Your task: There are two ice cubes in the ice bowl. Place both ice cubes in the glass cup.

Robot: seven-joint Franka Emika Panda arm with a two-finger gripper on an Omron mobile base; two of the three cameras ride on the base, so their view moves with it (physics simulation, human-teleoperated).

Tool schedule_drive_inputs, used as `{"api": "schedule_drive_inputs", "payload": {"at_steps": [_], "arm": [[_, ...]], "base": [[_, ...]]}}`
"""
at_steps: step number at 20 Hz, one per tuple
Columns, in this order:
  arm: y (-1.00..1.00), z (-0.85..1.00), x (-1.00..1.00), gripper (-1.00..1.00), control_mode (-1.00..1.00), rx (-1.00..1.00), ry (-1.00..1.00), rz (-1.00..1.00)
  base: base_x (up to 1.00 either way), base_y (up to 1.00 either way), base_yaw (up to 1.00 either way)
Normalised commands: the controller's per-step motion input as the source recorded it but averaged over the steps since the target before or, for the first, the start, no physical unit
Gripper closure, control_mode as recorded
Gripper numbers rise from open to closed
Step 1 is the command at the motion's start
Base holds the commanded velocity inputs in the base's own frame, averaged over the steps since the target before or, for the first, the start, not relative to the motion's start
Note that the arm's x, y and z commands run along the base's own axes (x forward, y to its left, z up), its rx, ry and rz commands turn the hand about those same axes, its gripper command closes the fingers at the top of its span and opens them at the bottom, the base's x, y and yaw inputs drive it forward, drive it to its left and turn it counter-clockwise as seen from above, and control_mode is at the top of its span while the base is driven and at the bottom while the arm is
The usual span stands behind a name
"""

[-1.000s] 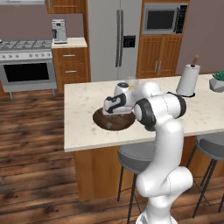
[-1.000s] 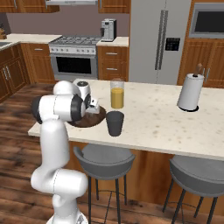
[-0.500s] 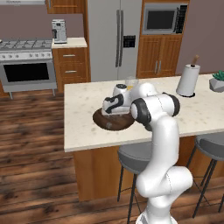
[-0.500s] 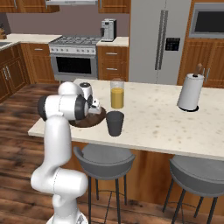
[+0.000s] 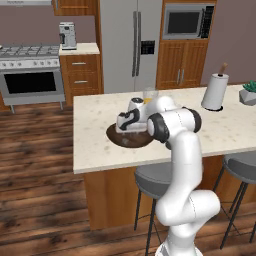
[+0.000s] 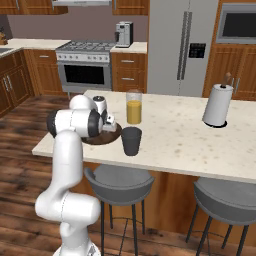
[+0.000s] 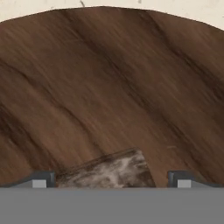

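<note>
The dark wooden ice bowl (image 5: 131, 140) (image 6: 102, 137) (image 7: 109, 78) sits near the front edge of the island counter. My gripper (image 5: 125, 128) (image 6: 108, 125) (image 7: 111, 180) reaches down into it, open. One pale, translucent ice cube (image 7: 109, 169) lies on the bowl's floor between the two fingertips (image 7: 42, 179), which stand apart from it on either side. A short dark tumbler stands just right of the bowl at the counter's front.
The glass cup, a tall glass of orange liquid (image 6: 133, 106) (image 5: 149, 94), stands behind the bowl and tumbler. A paper towel roll (image 6: 218, 105) (image 5: 215, 92) stands further right, and a small plant (image 5: 248, 93) at the far end. Stools (image 6: 119, 182) sit under the counter edge.
The hand has sunk lower into the bowl and the elbow has shifted slightly toward it. The jaws have stayed wide.
</note>
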Motion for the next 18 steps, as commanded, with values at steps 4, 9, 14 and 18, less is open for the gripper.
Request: {"api": "schedule_drive_inputs", "payload": {"at_steps": [4, 9, 14, 18], "arm": [[0.00, -0.18, 0.22, -1.00, -1.00, 0.00, 0.00, 0.00], [0.00, -0.16, 0.14, 1.00, -1.00, 0.00, 0.00, 0.00], [0.00, -0.34, -0.24, 1.00, -1.00, -0.03, 0.10, 0.00], [-0.04, -0.17, -0.51, 1.00, -1.00, 0.00, 0.09, 0.00]], "base": [[0.00, 0.00, 0.00], [0.00, 0.00, 0.00], [0.00, 0.00, 0.00], [0.00, 0.00, 0.00]]}}
